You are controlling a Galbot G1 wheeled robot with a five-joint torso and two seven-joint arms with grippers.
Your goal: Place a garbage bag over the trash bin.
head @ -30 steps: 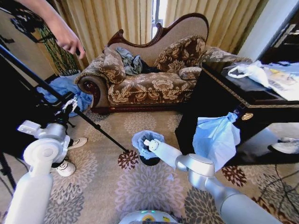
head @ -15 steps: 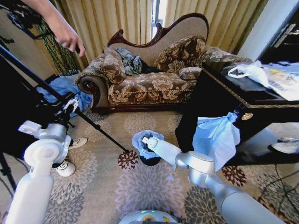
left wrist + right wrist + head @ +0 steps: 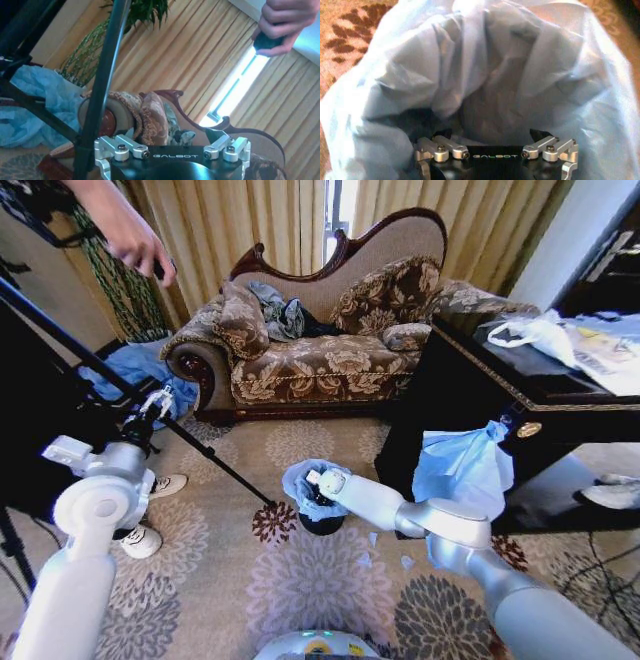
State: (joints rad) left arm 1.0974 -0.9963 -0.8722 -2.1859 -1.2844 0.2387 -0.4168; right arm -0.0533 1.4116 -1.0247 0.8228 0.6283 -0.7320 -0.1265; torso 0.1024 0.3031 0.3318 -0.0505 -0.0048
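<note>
patterned carpet (image 3: pixel 300 590) | your right pincer (image 3: pixel 318 480), fingers open, sits inside garbage bag (image 3: pixel 298 476) | pulling out could drag it off trash bin (image 3: pixel 321 523)

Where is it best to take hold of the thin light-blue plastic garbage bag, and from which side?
Probably its loose upper edge, from above. The thin light-blue plastic garbage bag already sits in the small black trash bin, mouth open upward, crumpled film standing free. The right gripper is at that mouth.

The garbage bag (image 3: pixel 303 477) hides most of the trash bin (image 3: pixel 321 524)
</note>
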